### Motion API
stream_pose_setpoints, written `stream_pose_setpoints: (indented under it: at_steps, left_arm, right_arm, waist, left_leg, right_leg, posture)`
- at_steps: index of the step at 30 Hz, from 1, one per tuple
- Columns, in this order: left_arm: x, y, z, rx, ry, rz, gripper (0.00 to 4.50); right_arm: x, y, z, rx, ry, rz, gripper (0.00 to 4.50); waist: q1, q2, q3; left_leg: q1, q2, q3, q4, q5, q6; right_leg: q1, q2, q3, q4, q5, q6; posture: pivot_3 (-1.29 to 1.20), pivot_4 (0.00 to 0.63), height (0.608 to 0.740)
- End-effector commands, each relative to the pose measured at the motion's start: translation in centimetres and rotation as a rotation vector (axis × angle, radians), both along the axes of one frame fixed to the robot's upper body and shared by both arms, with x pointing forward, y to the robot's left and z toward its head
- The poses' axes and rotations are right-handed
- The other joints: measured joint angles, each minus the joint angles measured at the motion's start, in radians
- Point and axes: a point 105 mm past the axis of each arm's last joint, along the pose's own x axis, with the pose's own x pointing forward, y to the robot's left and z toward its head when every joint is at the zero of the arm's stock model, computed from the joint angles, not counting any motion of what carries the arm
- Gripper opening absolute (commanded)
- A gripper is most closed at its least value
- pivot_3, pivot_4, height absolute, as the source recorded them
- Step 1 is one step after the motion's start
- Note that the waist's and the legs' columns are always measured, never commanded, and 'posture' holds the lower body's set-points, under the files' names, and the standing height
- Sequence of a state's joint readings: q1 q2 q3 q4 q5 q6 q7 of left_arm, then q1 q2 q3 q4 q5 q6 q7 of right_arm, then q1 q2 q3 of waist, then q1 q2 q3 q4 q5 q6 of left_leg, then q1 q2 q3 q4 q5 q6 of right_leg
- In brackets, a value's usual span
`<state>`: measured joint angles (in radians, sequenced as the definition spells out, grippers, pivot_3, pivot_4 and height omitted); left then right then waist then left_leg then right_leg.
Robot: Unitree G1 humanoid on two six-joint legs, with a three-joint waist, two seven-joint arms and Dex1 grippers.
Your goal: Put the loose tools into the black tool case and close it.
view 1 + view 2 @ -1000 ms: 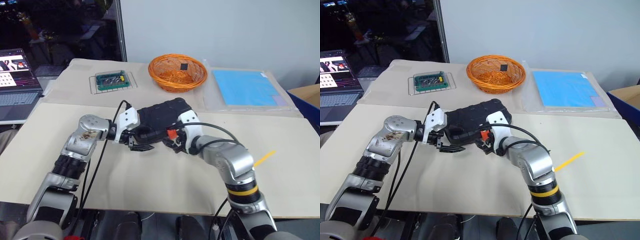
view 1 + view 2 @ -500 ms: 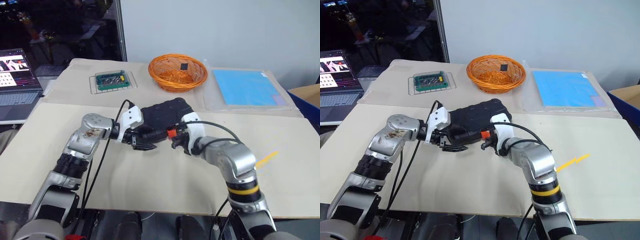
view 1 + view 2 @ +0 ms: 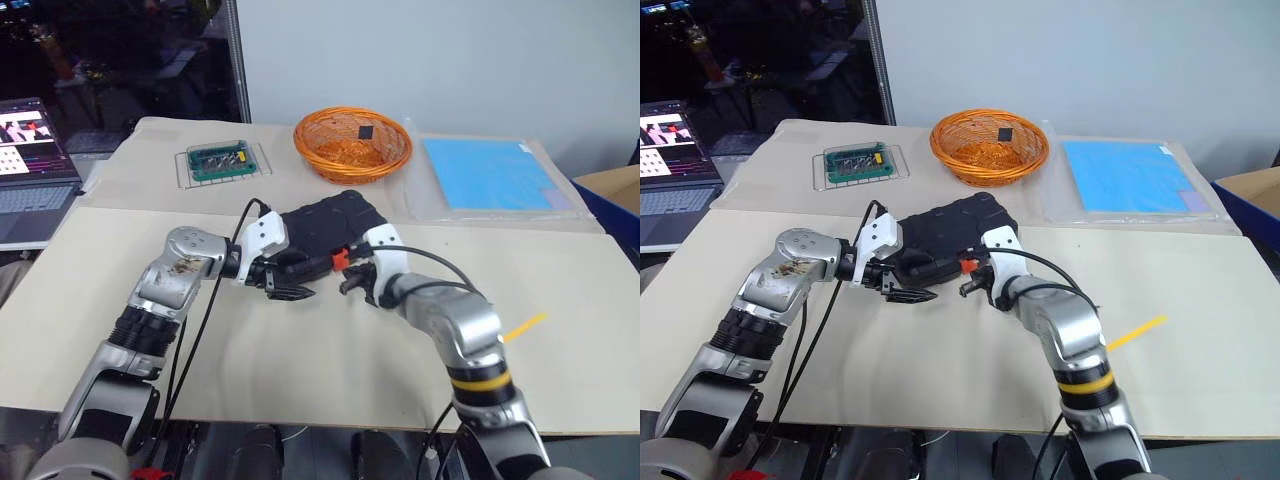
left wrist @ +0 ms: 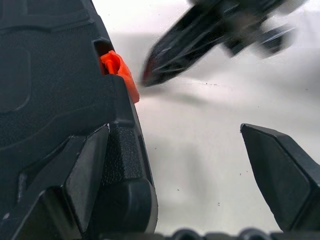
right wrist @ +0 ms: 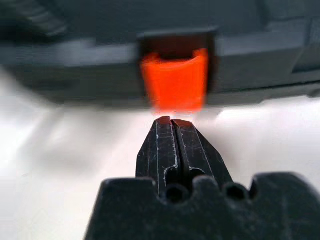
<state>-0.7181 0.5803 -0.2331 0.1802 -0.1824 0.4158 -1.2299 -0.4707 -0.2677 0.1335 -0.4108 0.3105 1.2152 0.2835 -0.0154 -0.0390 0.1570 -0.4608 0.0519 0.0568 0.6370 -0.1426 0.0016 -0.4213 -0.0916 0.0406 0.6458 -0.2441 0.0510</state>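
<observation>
Just before the orange latch point(image 5: 174, 81), right pincer point(image 5: 171, 121) pressed together.

The black tool case point(image 3: 320, 232) is showing matt, grainy moulded plastic, its orange latch point(image 5: 174, 80) looking smooth; the basket point(image 3: 352, 144) is looking woven, the bench point(image 3: 330, 370) matt.

Both of your arms are reaching inward, grippers facing each other.

Your left arm is coming in from the left with the wrist bent toward the right, and your left gripper point(image 3: 285, 290) is pointing right and slightly down with its two black fingers point(image 4: 280, 175) spread wide apart. Your right arm is bending at the elbow and angling forward and left, and your right gripper point(image 5: 171, 131) is pointing that way with its fingers pressed tightly together, nothing between them, tips a little apart from the left gripper's.
</observation>
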Motion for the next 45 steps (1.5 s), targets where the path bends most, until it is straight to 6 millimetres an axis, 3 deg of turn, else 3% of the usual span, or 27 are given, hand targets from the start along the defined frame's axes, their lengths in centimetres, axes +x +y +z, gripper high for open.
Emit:
stream_pose_setpoints:
  at_steps: [1, 4, 10, 17, 27, 36, 39, 41, 45]
  left_arm:
    - [-0.1, 0.7, -2.1, 0.042, 0.06, 0.026, 4.5]
    - [0.0, 0.9, -2.3, 0.043, 0.059, 0.028, 4.5]
    - [0.1, 1.3, -2.6, 0.045, 0.058, 0.036, 4.5]
    - [0.1, 1.3, -3.0, 0.042, 0.062, 0.042, 4.5]
    - [0.2, 1.4, -3.4, 0.041, 0.068, 0.046, 4.5]
    - [0.0, 1.1, -3.7, 0.036, 0.075, 0.047, 4.5]
    - [-0.1, 1.1, -3.7, 0.032, 0.077, 0.049, 4.5]
    - [-0.1, 1.1, -3.6, 0.027, 0.075, 0.052, 4.5]
    - [0.1, 1.2, -3.2, 0.002, 0.046, 0.063, 4.5]
  right_arm:
    - [0.4, -0.1, 2.7, 0.088, -0.111, -0.013, 0.01]
    - [1.7, 0.4, 4.3, 0.18, -0.217, -0.033, 0.01]
    - [3.2, 0.6, 4.4, 0.271, -0.333, -0.076, 0.01]
    - [4.0, 1.3, 1.3, 0.166, -0.3, -0.055, 0.01]
    - [3.6, 2.3, -2.5, -0.005, -0.258, 0.023, 0.01]
    - [3.8, 2.5, -6.8, -0.167, -0.196, 0.07, 0.01]
    - [3.9, 2.3, -7.3, -0.177, -0.183, 0.066, 0.01]
    - [3.9, 2.2, -6.9, -0.168, -0.208, 0.067, 0.01]
    - [3.8, 2.1, -3.2, -0.057, -0.349, 0.059, 0.01]
  waist:
    - [-0.002, 0.0, 0.0]
    - [-0.004, 0.0, 0.0]
    - [-0.001, 0.0, 0.0]
    - [-0.003, 0.0, 0.0]
    - [-0.007, -0.001, -0.008]
    - [-0.029, -0.004, -0.014]
    - [-0.031, -0.003, -0.017]
    - [-0.03, -0.003, -0.02]
    - [-0.029, -0.001, -0.023]
  left_leg:
    - [0.0, 0.0, 0.0, 0.0, 0.0, 0.0]
    - [0.001, 0.0, 0.0, 0.0, 0.0, 0.0]
    - [0.002, 0.0, 0.0, 0.0, 0.0, 0.0]
    - [0.002, 0.0, 0.0, 0.0, 0.0, 0.0]
    - [0.007, 0.0, 0.0, -0.001, 0.0, 0.0]
    - [0.03, 0.001, 0.002, -0.01, -0.005, -0.008]
    - [0.037, 0.001, 0.002, -0.012, -0.006, -0.009]
    - [0.039, 0.001, 0.001, -0.013, -0.006, -0.01]
    - [0.039, 0.003, -0.002, -0.016, -0.007, -0.011]
  right_leg:
    - [0.0, 0.0, 0.0, 0.0, 0.0, 0.0]
    - [0.0, 0.001, 0.0, 0.0, 0.0, -0.001]
    - [0.001, 0.0, 0.0, 0.0, 0.0, 0.0]
    - [0.001, 0.001, 0.0, 0.0, 0.0, 0.0]
    - [0.004, 0.0, 0.0, 0.0, -0.001, -0.003]
    - [0.02, -0.001, 0.0, -0.006, -0.008, -0.004]
    - [0.025, -0.002, 0.0, -0.006, -0.008, -0.004]
    - [0.027, -0.003, -0.001, -0.007, -0.008, -0.005]
    - [0.027, -0.004, -0.001, -0.014, -0.008, -0.006]
  posture:
    - [0.0, 0.15, 0.74]
    - [0.0, 0.15, 0.74]
    - [0.0, 0.15, 0.74]
    - [0.0, 0.15, 0.74]
    - [0.0, 0.15, 0.74]
    - [0.0, 0.15, 0.74]
    - [0.0, 0.15, 0.74]
    - [0.0, 0.15, 0.74]
    - [0.0, 0.15, 0.74]
